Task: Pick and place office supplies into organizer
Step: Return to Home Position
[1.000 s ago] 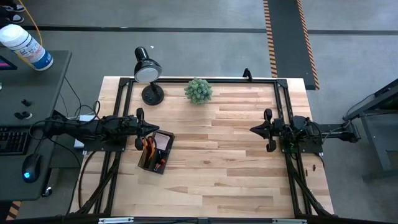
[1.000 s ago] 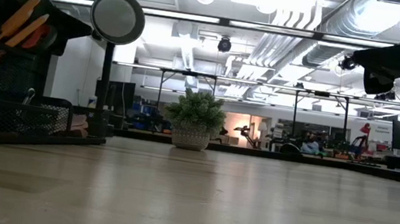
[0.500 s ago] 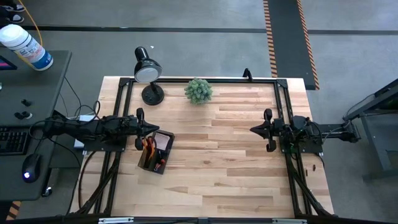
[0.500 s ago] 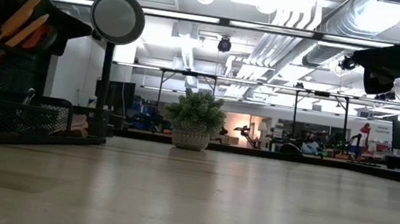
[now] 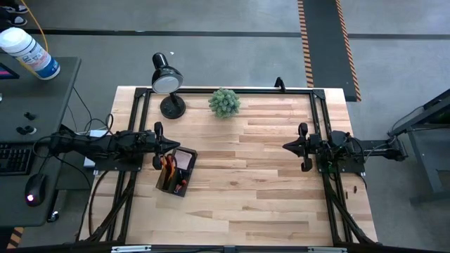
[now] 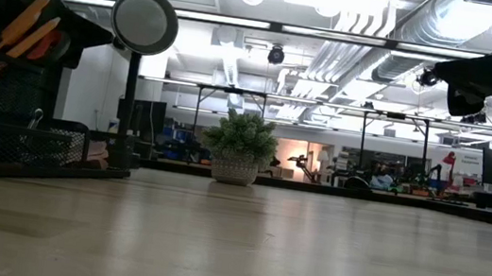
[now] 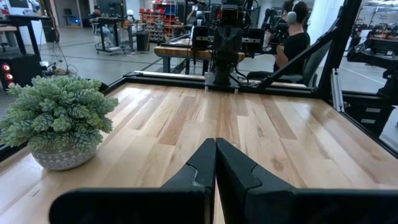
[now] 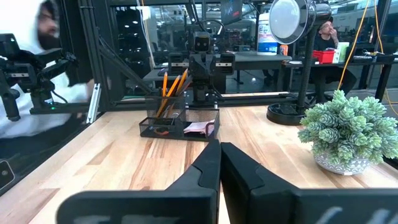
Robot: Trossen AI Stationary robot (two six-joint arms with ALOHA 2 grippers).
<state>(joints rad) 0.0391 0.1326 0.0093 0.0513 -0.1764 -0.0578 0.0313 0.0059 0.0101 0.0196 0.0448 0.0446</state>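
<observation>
The left end effector (image 7: pixel 216 147), closed tight, points across the table (image 7: pixel 280 130), a potted plant (image 7: pixel 59 127) beside it

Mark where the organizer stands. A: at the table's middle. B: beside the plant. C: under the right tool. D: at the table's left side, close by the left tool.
D: the high view shows the organizer at the left side, close by the left tool, apart from the plant and the right tool.

I can read no text, number or brand anywhere here. The white bottle (image 5: pixel 28 50) on the side desk (image 5: pixel 50 98) carries a blue label, but its print is too small to make out.
</observation>
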